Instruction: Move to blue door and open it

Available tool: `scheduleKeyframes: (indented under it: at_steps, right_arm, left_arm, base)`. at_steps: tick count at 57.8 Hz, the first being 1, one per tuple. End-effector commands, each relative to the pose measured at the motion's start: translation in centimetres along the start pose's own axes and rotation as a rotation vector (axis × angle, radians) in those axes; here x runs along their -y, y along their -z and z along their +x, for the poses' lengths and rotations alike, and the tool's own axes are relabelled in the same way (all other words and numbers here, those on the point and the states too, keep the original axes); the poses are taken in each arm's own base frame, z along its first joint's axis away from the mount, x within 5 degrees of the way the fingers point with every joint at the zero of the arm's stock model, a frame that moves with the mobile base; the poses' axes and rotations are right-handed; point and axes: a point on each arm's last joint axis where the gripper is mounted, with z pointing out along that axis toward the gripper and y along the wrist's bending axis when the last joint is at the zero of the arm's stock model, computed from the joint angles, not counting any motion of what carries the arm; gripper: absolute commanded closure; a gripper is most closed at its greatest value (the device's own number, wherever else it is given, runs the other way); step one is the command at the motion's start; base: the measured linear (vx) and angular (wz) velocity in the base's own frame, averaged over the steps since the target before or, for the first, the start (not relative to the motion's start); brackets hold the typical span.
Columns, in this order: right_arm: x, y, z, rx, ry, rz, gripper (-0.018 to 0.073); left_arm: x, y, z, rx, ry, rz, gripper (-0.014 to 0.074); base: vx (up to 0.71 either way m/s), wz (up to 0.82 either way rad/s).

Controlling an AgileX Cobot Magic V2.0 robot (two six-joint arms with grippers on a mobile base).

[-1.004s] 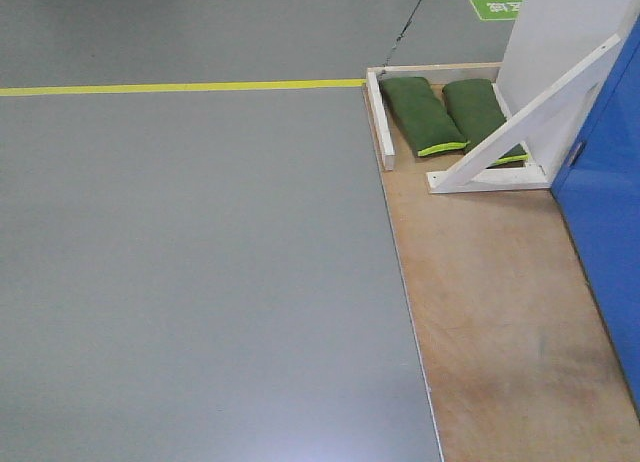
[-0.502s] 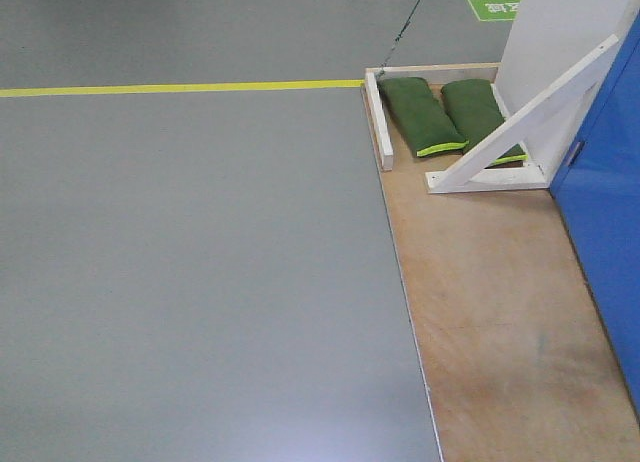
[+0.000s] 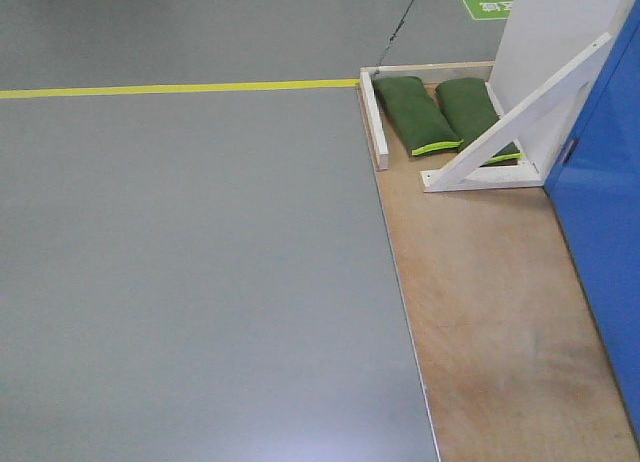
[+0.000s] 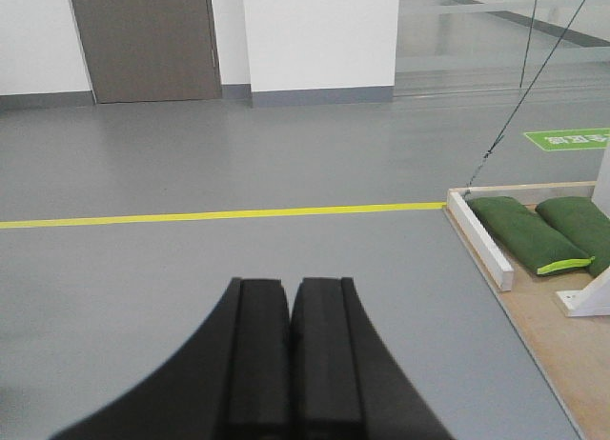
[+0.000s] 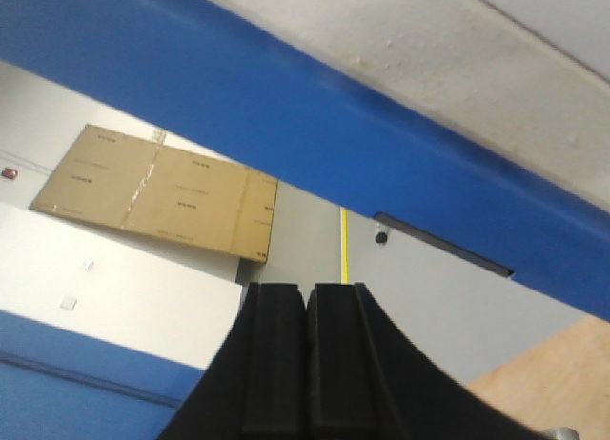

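Note:
The blue door (image 3: 605, 232) is a glossy blue panel at the right edge of the front view, standing on a wooden platform (image 3: 480, 312). Its handle and lock are out of view. A blue surface (image 5: 286, 107) crosses the right wrist view diagonally; I cannot tell which part of the door it is. My left gripper (image 4: 290, 297) is shut and empty, over the grey floor and left of the platform. My right gripper (image 5: 306, 297) is shut and empty, close below the blue surface.
A white panel (image 3: 550, 32) with a diagonal white brace (image 3: 520, 112) stands on the platform beside the door. Two green sandbags (image 3: 412, 112) lie at its foot behind a white rail (image 3: 376, 132). A yellow floor line (image 3: 180, 86) crosses the grey floor. A cardboard box (image 5: 162, 192) shows beyond the right gripper.
The whole scene has shifted slightly left and up in the front view, so the base has moved a little. Both grippers' earlier state is not shown.

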Motion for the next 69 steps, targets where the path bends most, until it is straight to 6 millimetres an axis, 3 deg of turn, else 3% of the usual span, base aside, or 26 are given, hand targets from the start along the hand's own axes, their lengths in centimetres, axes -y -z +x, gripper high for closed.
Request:
scheduleKeyframes:
  at_steps: [1, 26, 60, 69]
  right_arm:
    - [-5.3, 3.1, 2.3, -0.190, 0.023, -0.107, 0.0551]
    - [-7.3, 6.7, 3.2, -0.402, 0.059, -0.121, 0.0551]
    - [-8.5, 11.5, 6.1, -0.882, 0.029, -0.135, 0.0551]
    - [-9.7, 13.0, 7.0, -0.968, 0.014, -0.186, 0.0551]
  left_arm:
    - [0.0, 0.4, -1.6, 0.121, 0.010, -0.001, 0.0524]
    - [0.0, 0.4, -1.6, 0.121, 0.010, -0.001, 0.0524]
    - [0.0, 0.4, -1.6, 0.121, 0.010, -0.001, 0.0524]
    - [0.0, 0.4, -1.6, 0.121, 0.010, -0.001, 0.0524]
  base:
    - [0.00, -0.02]
    - [0.00, -0.01]
    - [0.00, -0.04]
    - [0.00, -0.05]
